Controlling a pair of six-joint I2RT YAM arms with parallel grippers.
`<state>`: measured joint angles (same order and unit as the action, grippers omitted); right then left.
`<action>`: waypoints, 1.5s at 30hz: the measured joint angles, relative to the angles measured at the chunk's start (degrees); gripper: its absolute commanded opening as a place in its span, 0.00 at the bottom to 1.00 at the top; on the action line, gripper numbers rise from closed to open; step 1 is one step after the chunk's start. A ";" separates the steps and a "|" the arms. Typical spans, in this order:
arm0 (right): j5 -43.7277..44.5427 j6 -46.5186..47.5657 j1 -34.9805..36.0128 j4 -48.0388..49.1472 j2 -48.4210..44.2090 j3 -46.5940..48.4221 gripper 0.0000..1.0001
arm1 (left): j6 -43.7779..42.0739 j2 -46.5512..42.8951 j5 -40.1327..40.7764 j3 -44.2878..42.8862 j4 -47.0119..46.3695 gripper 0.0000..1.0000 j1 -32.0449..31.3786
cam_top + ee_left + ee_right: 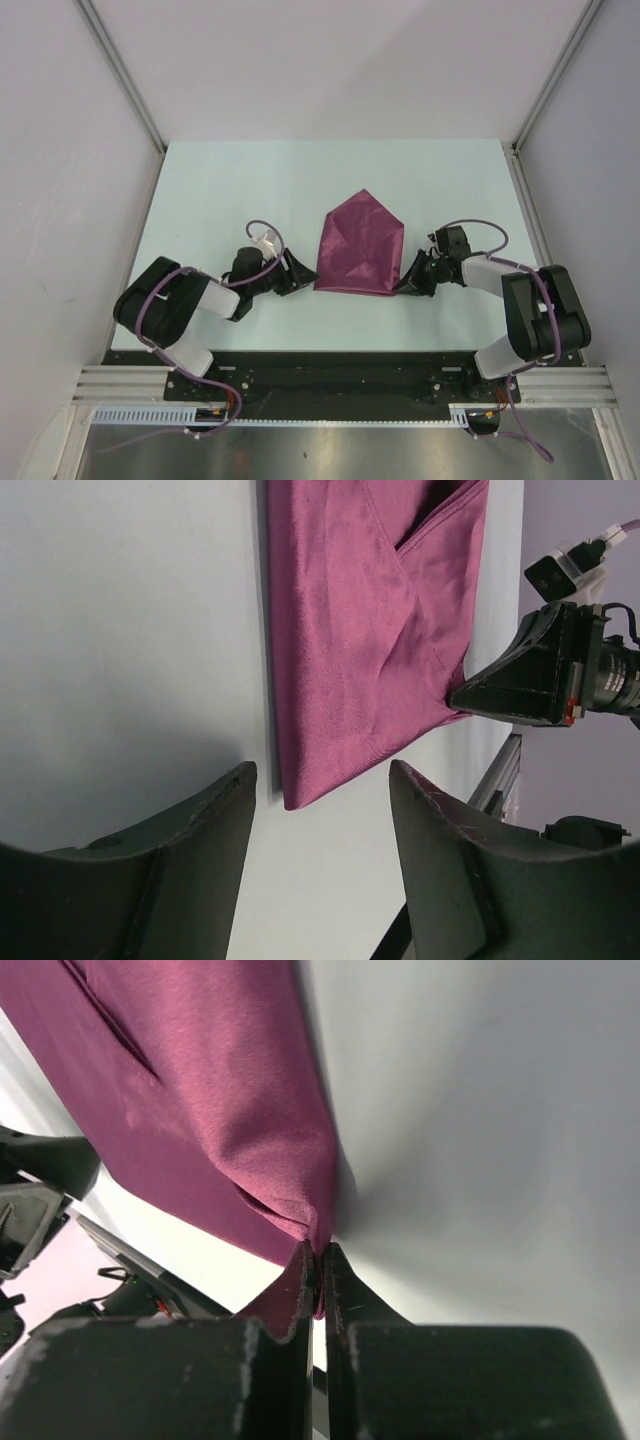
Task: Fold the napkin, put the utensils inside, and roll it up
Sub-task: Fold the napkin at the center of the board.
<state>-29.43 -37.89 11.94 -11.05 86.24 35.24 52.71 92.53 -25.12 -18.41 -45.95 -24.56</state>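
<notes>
The maroon napkin lies folded on the table, with a point toward the far side and a straight near edge. My right gripper is shut on the napkin's near right corner; the cloth sits pinched between the closed jaws. My left gripper is open and empty, its fingers on either side of the napkin's near left corner without touching it. The right gripper also shows in the left wrist view. No utensil is in view.
The pale table is bounded by white walls with metal posts at the far corners. The black mounting rail runs along the near edge. Purple cables loop over both arms.
</notes>
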 measured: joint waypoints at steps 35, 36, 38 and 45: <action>-5.77 1.29 -2.23 0.37 2.51 0.09 0.00 | 3.85 -3.32 6.64 -3.26 13.44 0.53 -6.40; -5.86 1.42 -2.23 0.44 2.51 0.09 0.00 | 3.85 -3.28 6.62 -3.28 13.42 0.51 -6.40; -6.03 1.49 -2.23 0.63 2.62 0.09 0.00 | 3.82 -2.89 6.51 -3.30 13.20 0.45 -6.40; -6.01 1.51 -2.29 0.98 3.56 0.11 0.00 | 4.22 -1.20 6.58 -3.52 12.70 0.26 -6.36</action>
<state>-35.44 -36.38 9.65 -10.07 89.80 35.35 56.93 91.33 -18.55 -21.93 -33.26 -30.92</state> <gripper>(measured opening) 0.024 0.317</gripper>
